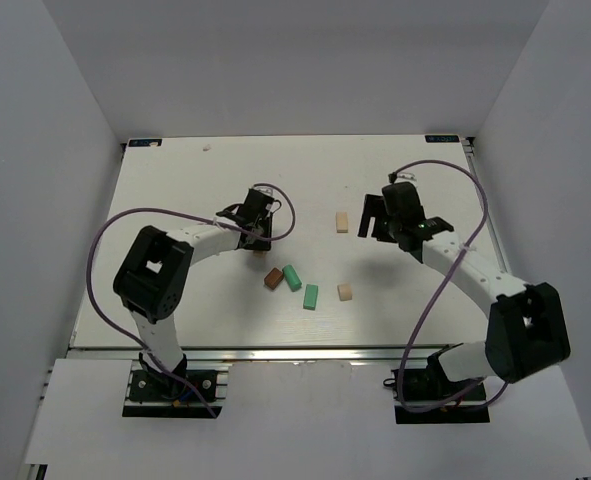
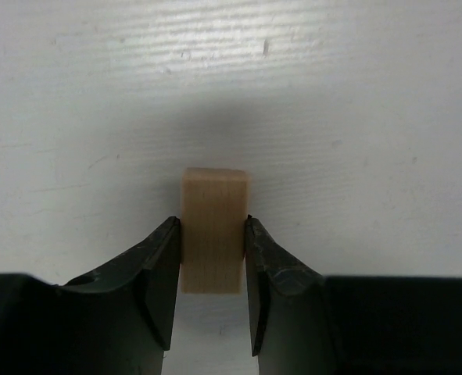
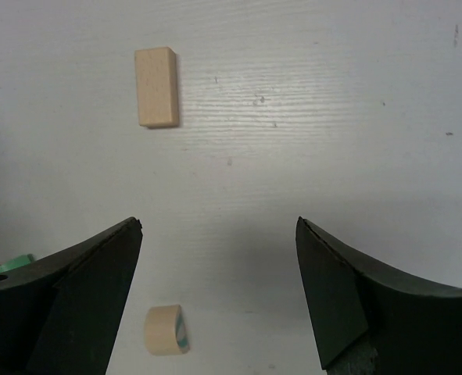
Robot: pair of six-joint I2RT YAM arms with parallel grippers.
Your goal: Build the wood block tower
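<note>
The white counter (image 1: 175, 190) carries two arms and six small, unstacked blocks for the wood block tower: three pale tan, two mint green and one dark brown. The left hand (image 2: 211, 226), stretched to mid-counter, pinches the first tan block (image 2: 213, 195) by its sides, while the right hand (image 3: 216, 225) hangs spread beside the second tan block (image 3: 155, 87). Between the arms lie the brown block (image 1: 273, 279), touching one green block (image 1: 292, 277), then the other green block (image 1: 311, 296) and the third tan block (image 1: 344, 292).
</note>
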